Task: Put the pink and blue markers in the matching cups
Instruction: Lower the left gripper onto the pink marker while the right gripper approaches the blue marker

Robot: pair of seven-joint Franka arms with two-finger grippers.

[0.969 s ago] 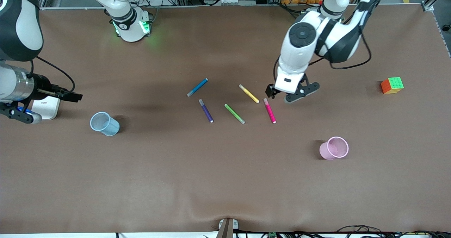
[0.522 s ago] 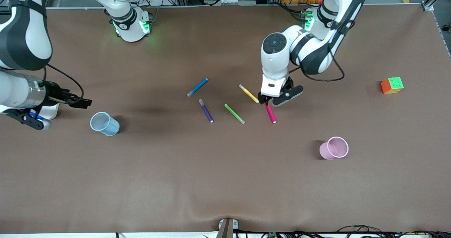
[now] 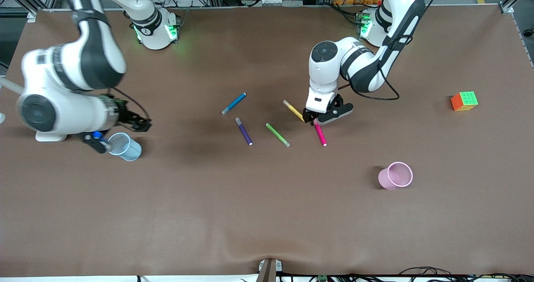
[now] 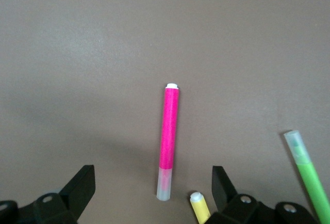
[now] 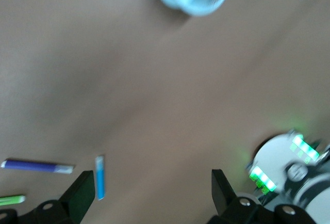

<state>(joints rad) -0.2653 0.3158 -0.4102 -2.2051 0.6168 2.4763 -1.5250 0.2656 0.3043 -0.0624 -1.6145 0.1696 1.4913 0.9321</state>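
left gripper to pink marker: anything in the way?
Nothing visible. The left gripper is open over the pink marker's capped end, its fingers either side. The yellow marker's tip lies close beside that end, not between.

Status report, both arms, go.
Left gripper open, low over the pink marker's cap end. Right gripper open by blue cup. Yellow marker close alongside.

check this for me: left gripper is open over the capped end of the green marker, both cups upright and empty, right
Not quite. The open left gripper is over the capped end of the pink marker, not the green marker, which lies beside it; the left wrist view shows this. The pink cup and blue cup do stand upright and empty.
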